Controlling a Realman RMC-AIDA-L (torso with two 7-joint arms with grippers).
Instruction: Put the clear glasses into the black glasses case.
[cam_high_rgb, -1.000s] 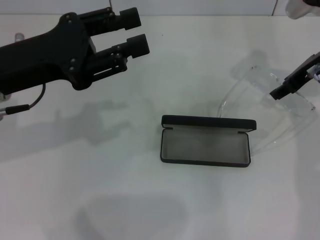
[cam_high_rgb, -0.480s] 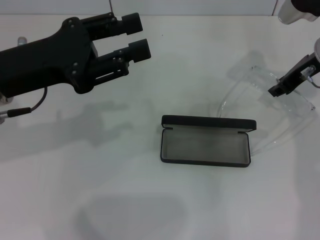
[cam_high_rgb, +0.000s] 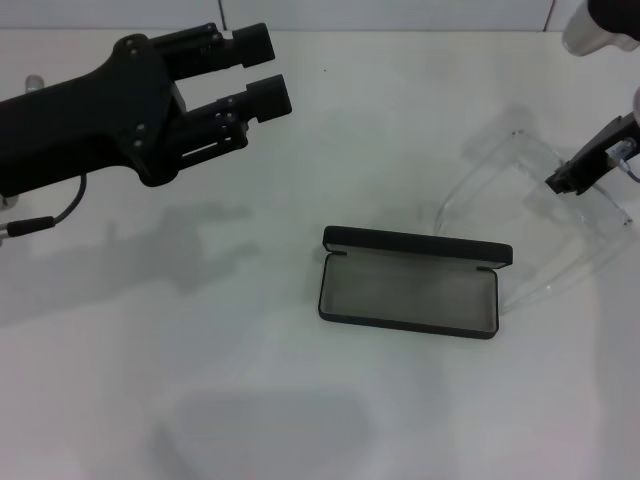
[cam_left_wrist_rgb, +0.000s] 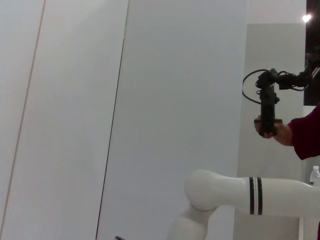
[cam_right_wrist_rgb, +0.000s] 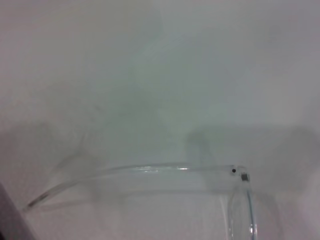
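The black glasses case (cam_high_rgb: 415, 245) lies open at the middle of the white table, its grey lining facing up and nothing inside. Right of it are the clear glasses (cam_high_rgb: 480, 172), tilted, with their long temples reaching down toward the case's right end. My right gripper (cam_high_rgb: 575, 178) is closing on the glasses' front frame at the right edge of the head view. One temple and hinge of the glasses (cam_right_wrist_rgb: 165, 169) show close up in the right wrist view. My left gripper (cam_high_rgb: 268, 68) hovers open at the upper left, far from both, with nothing between its fingers.
The white table (cam_high_rgb: 250, 400) stretches bare in front of and left of the case. The left wrist view looks at a wall, a white arm link (cam_left_wrist_rgb: 240, 192) and a person's hand holding a black device (cam_left_wrist_rgb: 267, 112).
My right gripper has partly closed, and the glasses are about where they were. The case has turned a little. The left gripper has held still.
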